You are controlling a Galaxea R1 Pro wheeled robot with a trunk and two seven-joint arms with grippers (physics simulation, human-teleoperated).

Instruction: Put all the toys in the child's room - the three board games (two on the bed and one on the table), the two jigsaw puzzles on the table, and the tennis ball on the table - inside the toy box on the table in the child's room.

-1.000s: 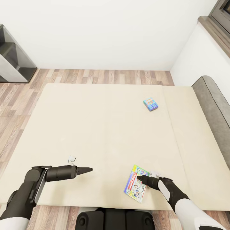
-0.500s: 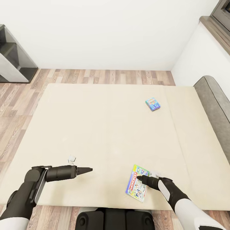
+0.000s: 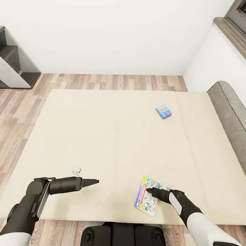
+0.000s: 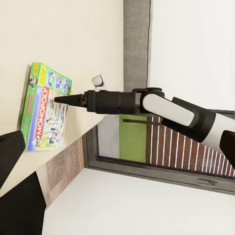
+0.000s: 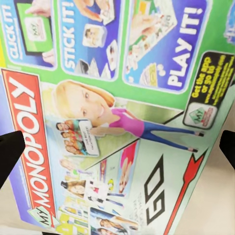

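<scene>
Two board games lie on the beige bed (image 3: pixel 102 136). The green My Monopoly box (image 3: pixel 146 201) rests flat near the front edge, and a small blue box (image 3: pixel 163 111) sits farther back on the right. My right gripper (image 3: pixel 149 190) is open over the Monopoly box's far end. In the right wrist view the box lid (image 5: pixel 117 112) spans the picture between the two fingertips (image 5: pixel 10 154). My left gripper (image 3: pixel 95 181) is open and empty above bare mattress, well left of the Monopoly box (image 4: pixel 44 110). The table, toy box, jigsaw puzzles and tennis ball are out of view.
Wood-plank floor (image 3: pixel 112 82) runs between the bed's far side and the white wall. A dark grey stepped unit (image 3: pixel 13 65) stands at the back left. The grey headboard (image 3: pixel 229 109) borders the bed on the right, below a window ledge (image 3: pixel 230 29).
The whole head view shifted slightly a second ago, so the camera moved. Both arms and both game boxes have stayed where they were.
</scene>
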